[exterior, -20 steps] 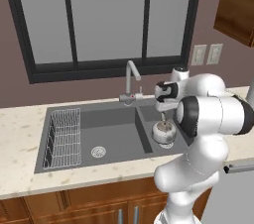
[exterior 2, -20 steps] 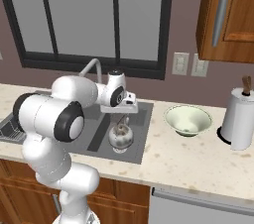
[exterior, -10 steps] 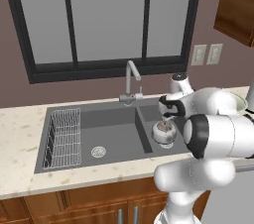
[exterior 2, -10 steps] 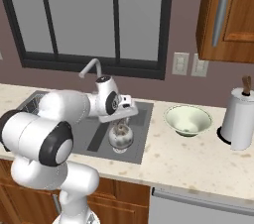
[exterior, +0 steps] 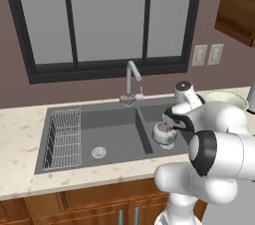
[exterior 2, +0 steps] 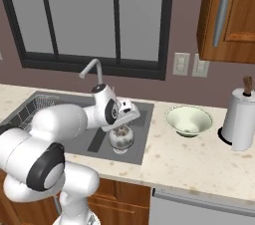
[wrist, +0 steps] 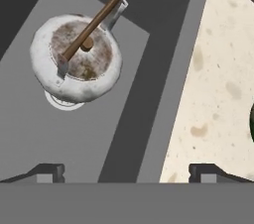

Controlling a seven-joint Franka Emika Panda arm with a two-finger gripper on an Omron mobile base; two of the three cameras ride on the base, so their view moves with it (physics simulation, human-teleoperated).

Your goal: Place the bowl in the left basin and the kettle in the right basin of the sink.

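Note:
The silvery tarnished kettle [exterior: 163,132] [exterior 2: 121,138] [wrist: 77,64] stands upright in the right basin [exterior: 153,114] [exterior 2: 138,138] of the dark grey sink [exterior: 89,165], its thin handle on top. My gripper [exterior: 172,121] [exterior 2: 124,122] [wrist: 128,172] hangs open above it, off toward the basin's counter-side edge, and nothing is between the fingertips [wrist: 48,170]. The pale bowl [exterior 2: 189,120] [exterior: 227,98] sits on the counter right of the sink, partly behind my arm in the left base view. The left basin [exterior: 117,132] holds a white wire rack [exterior: 63,138] and a round drain [exterior: 98,152].
A curved chrome faucet [exterior: 131,78] [exterior 2: 92,69] rises behind the divider between the basins. A white paper-towel roll [exterior 2: 241,119] stands on the speckled counter [exterior 2: 199,162] at the far right. A window and wall outlets [exterior: 208,55] line the back wall.
My arm has swung to the right and the open hand has moved down and closer to the kettle. The kettle stays put in the right basin.

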